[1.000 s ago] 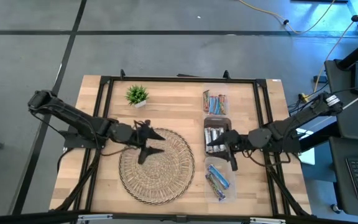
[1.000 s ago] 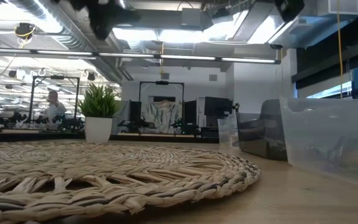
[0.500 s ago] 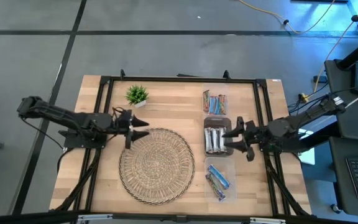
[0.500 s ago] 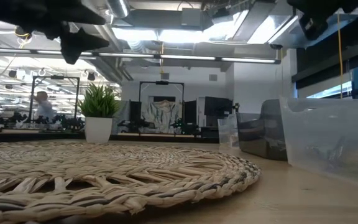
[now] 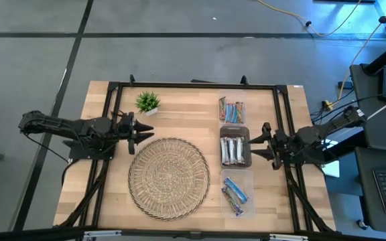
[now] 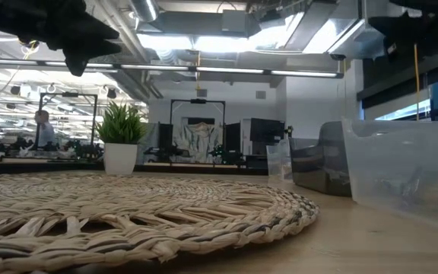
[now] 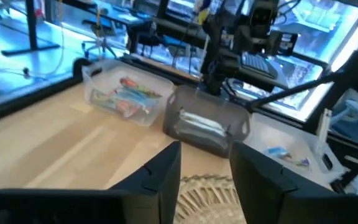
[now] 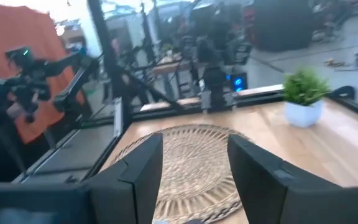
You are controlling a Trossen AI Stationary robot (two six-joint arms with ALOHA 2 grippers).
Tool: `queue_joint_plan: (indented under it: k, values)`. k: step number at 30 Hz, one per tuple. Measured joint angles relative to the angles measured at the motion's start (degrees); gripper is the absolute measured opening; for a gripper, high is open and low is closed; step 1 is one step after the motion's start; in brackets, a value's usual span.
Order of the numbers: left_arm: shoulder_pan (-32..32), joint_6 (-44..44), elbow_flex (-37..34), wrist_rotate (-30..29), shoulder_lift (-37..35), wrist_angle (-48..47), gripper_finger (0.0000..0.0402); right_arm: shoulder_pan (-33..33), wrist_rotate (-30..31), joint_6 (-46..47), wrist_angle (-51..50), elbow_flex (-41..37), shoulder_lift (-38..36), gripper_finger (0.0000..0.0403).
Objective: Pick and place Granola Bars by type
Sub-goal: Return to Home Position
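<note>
The mat [image 5: 169, 177] in the middle of the table [image 5: 193, 114] has no bars on it. All the bars I can see sit in three bins on the right side. The red bars [image 5: 232, 112] and some blue ones lie in the far bin [image 5: 232, 99]. The silver bars [image 5: 231, 148] lie in the middle bin [image 5: 235, 128]. A blue bar and a darker one lie in the near bin [image 5: 249, 201]. All the bars I can see are in bins, so I think the sorting is done.

The left gripper [image 5: 146, 130] hovers over the left edge of the mat, near the plant [image 5: 148, 102]. Its fingers [image 7: 166, 177] are spread apart and hold nothing. The right gripper [image 5: 254, 142] hovers just right of the middle bin and points at it. Its fingers [image 8: 138, 177] are spread apart too, and nothing is between them.

The step in hand looks like going home. Both grippers are empty and there is nothing left on the mat to pick.

Next, each arm should fold back to its own side, the left arm to the left and the right arm to the right. No grabbing is needed. The right arm needs the most care, because its gripper is so close to the middle bin. It should move away without bumping the wall, or the bars could spill. The left arm should keep clear of the plant.
</note>
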Motion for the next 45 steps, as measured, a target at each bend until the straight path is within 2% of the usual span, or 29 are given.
queue_joint_plan:
  k: [6, 14, 19, 25, 32, 39, 45]
  values:
    - [3.7, 1.64, 0.0, 0.58, -1.01, -0.1, 0.0119, -1.22, 1.1, 0.36, -1.66, -4.01, -8.64, 0.0184]
    - [7.03, 1.35, -0.03, 1.84, -1.67, -4.91, 0.0117, -1.51, 2.27, -1.28, -6.0, -4.05, -14.49, 0.0184]
    - [7.29, 0.92, -5.24, 2.04, -2.88, 2.15, 0.0114, -1.53, 3.72, 0.18, -9.76, -4.05, -18.78, 0.0184]
    - [7.29, -1.3, -12.53, 3.55, -6.0, 10.06, 0.0113, -1.53, 4.14, 0.46, -10.65, -4.05, -18.85, 0.0184]
    - [7.29, -1.76, -15.17, 3.04, -11.49, 8.1, 0.0113, -1.53, 4.53, 0.7, -11.21, -4.05, -18.91, 0.0184]
    - [7.29, -1.81, -15.28, 0.75, -19.69, -0.17, 0.0113, -1.53, 4.55, 1.09, -11.83, -4.05, -18.91, 0.0184]
    - [7.28, 0.58, -15.26, 0.14, -22.66, -0.35, 0.0113, -1.53, 4.62, 2.05, -12.73, -4.05, -18.79, 0.0184]
